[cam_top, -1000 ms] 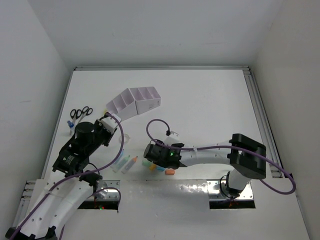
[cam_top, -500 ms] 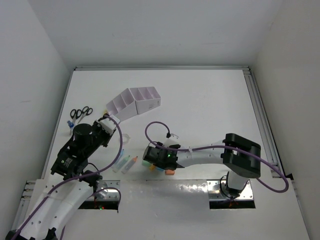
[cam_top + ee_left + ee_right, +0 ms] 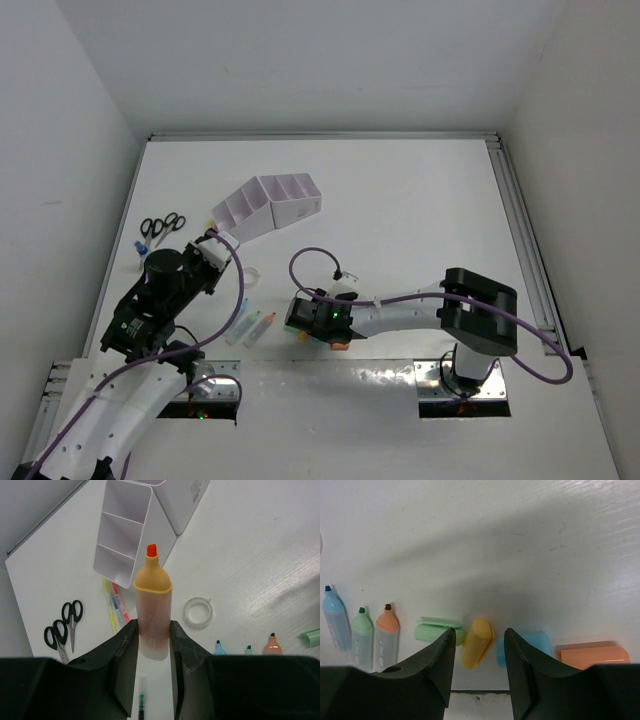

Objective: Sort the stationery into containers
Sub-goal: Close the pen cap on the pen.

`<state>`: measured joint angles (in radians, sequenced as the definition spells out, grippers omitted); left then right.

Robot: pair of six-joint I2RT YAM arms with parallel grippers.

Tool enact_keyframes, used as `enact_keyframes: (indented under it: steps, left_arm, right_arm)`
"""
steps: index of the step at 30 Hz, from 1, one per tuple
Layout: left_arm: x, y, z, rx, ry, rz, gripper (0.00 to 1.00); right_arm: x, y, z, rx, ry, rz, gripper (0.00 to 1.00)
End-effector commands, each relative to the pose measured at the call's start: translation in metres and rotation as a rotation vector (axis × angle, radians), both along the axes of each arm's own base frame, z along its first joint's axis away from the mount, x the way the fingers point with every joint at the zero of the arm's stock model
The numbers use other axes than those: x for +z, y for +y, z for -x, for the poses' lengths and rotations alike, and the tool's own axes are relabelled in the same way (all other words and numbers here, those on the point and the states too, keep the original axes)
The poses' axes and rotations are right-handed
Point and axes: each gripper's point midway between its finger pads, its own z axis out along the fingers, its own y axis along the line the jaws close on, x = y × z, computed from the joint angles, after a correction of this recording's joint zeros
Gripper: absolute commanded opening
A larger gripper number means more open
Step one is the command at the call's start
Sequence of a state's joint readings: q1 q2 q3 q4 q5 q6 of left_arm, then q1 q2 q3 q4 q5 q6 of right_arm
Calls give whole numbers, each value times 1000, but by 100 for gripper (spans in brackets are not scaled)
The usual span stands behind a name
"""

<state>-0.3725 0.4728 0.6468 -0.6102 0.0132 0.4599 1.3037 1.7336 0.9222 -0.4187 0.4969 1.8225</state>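
Left wrist — tape ring [image 3: 198, 612], scissors [image 3: 64, 629], organiser [image 3: 159, 535] beyond orange highlighter [image 3: 152, 610]

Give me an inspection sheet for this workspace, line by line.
Surface: white table, no spills seen.
Job's things: organiser, scissors, tape ring, three uncapped highlighters, loose caps, all on table.
Clutter: nothing seen.
Grippers: left gripper shut on orange highlighter; right gripper open, straddling yellow cap.
Cables: purple cable looping off each arm.
Surroundings: white walls; metal rail along right edge.
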Motion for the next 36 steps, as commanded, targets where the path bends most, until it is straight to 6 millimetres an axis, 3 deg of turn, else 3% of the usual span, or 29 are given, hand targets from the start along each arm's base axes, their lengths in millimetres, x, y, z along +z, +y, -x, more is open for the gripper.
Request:
enact_keyframes:
  steps: [1, 23, 31, 36]
  left_arm:
    - [8, -2, -3, 3, -41, 20, 0]
    - [8, -5, -9, -6, -40, 14, 0]
    - [11, -6, -9, -11, -52, 20, 0]
    - [11, -11, -9, -26, -45, 46, 0]
  right_arm:
    - [2, -2, 2, -19, -7, 3, 42]
    - [-8, 6, 5, -10, 20, 4, 36]
    - [-6, 5, 1, -13, 1, 5, 19]
    - [11, 1, -13, 10, -76, 24, 0]
